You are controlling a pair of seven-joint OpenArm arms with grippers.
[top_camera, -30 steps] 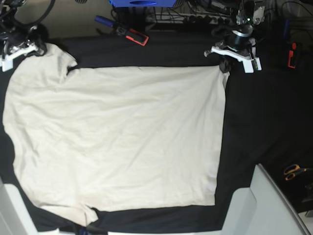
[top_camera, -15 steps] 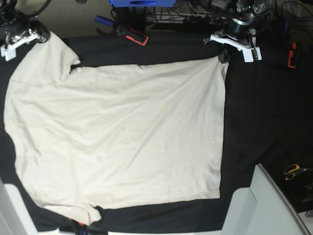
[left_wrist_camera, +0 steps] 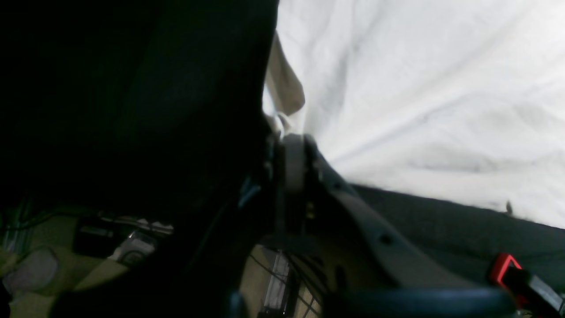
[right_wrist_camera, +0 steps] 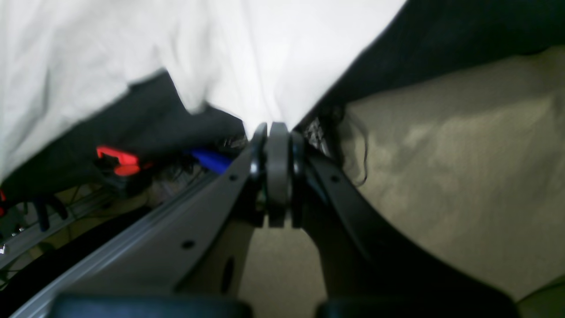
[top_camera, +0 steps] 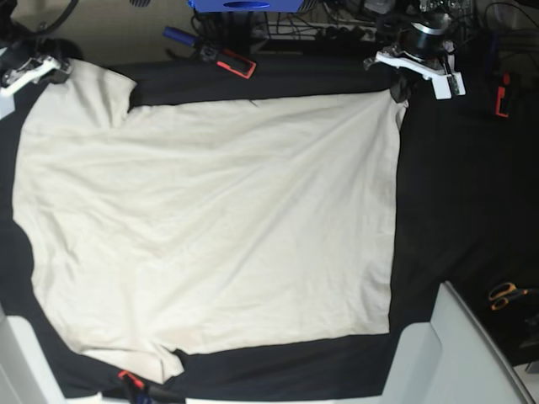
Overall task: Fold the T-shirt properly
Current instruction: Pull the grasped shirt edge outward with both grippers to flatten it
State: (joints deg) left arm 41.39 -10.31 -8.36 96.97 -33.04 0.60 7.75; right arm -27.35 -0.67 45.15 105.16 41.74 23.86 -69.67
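The cream T-shirt lies spread flat on the black tablecloth, with its sleeves at the left and its hem at the right. My left gripper is at the far right, shut on the shirt's far hem corner; the left wrist view shows it pinching the cloth. My right gripper is at the far left, shut on the far sleeve's edge; the right wrist view shows it pinching the cloth. The neck label is hidden.
A red and black clamp and a blue handle lie at the table's far edge. A red tool is at the far right. Orange-handled scissors lie at the right. A grey-white box stands at the near right.
Both grippers have moved toward the table's far edge, pulling the shirt with them. The shirt has slid away and a little to the right, and its far edge is drawn straighter.
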